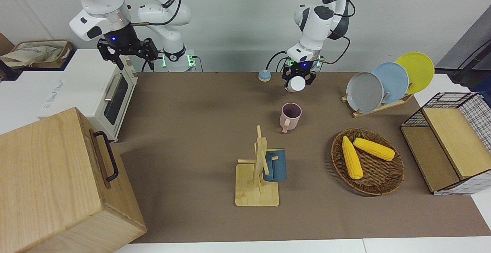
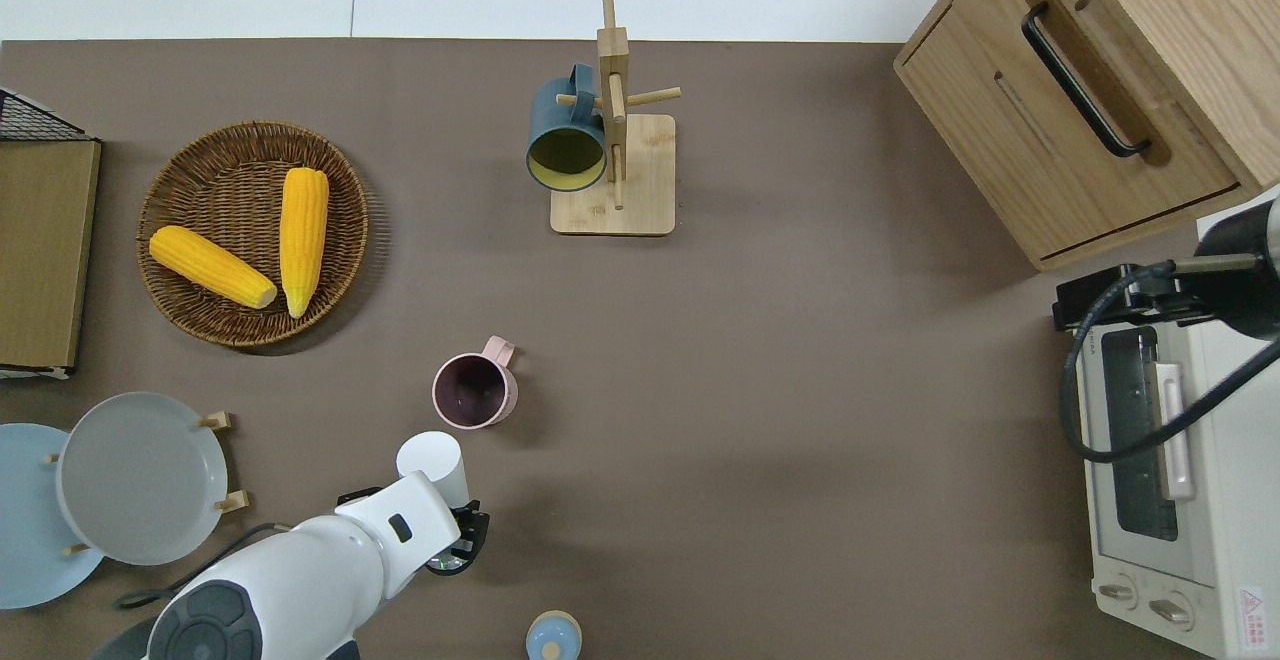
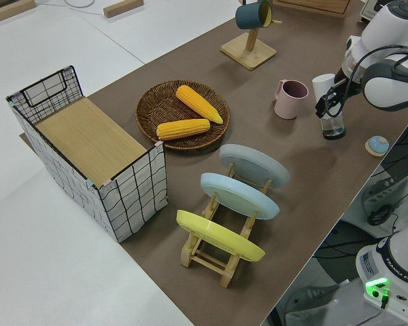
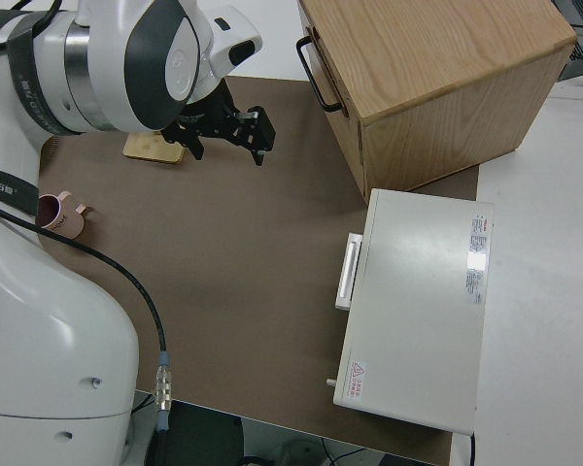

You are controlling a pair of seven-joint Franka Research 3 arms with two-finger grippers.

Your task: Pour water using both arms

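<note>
My left gripper [image 1: 299, 77] hangs low over the table, close to the robots, shut on a clear container with a white top [image 1: 295, 84]. The container [image 2: 430, 462] lies tipped, its white end pointing away from the robots toward a pink mug [image 2: 473, 392]. That mug [image 1: 291, 115] stands upright a little farther out, and its inside looks dark. In the left side view a clear glass-like piece [image 3: 333, 127] shows just under the gripper [image 3: 330, 107]; it belongs to the container [image 3: 322, 85]. My right arm is parked, its gripper [image 1: 127, 51] open and holding nothing.
A small blue lid [image 1: 264, 76] lies near the left arm's base. A wooden mug tree [image 1: 257, 168] holds a dark blue mug [image 1: 275, 165]. Also here: a corn basket [image 1: 383, 186], a plate rack [image 1: 383, 82], a wire crate [image 1: 452, 142], a toaster oven [image 1: 96, 88] and a wooden cabinet [image 1: 57, 184].
</note>
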